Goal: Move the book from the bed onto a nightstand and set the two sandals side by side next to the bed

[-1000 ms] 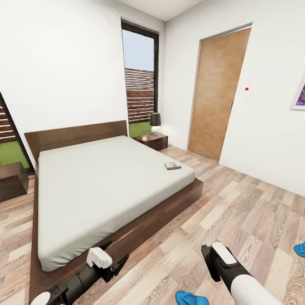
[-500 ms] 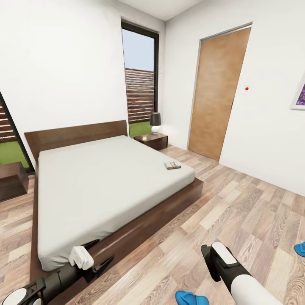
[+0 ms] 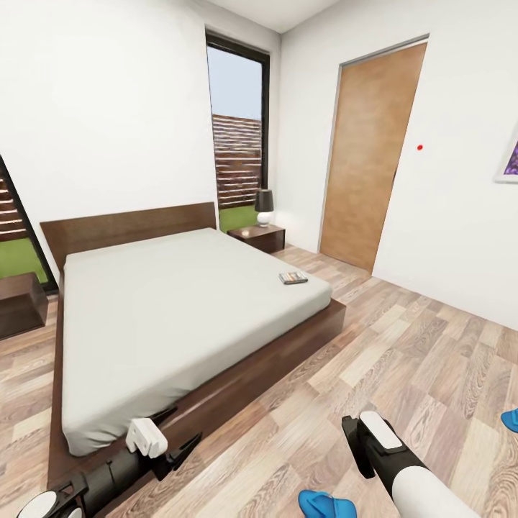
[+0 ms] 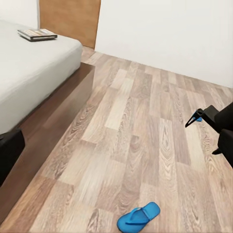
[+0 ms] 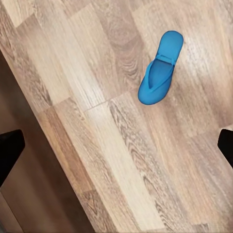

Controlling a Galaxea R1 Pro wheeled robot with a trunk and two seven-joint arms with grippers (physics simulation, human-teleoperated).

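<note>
**Book on the bed, sandals loose on the floor**

Head view: the book point(image 3: 293, 278) lies mid-frame near the bed point(image 3: 180, 309) edge; the left gripper point(image 3: 175, 440), lower left, is spread and empty; whether the right gripper point(image 3: 357, 446) is spread is unclear.

Left wrist view: a sandal point(image 4: 138, 216) lies at bottom centre, probably light and floppy.

Right wrist view: a sandal point(image 5: 159, 68) lies upper right; pinch its sole edge.

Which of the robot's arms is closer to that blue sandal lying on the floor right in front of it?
Right. The right gripper hangs just above the sandal, slightly to its right; the left gripper is farther off, by the bed's foot corner.
</note>
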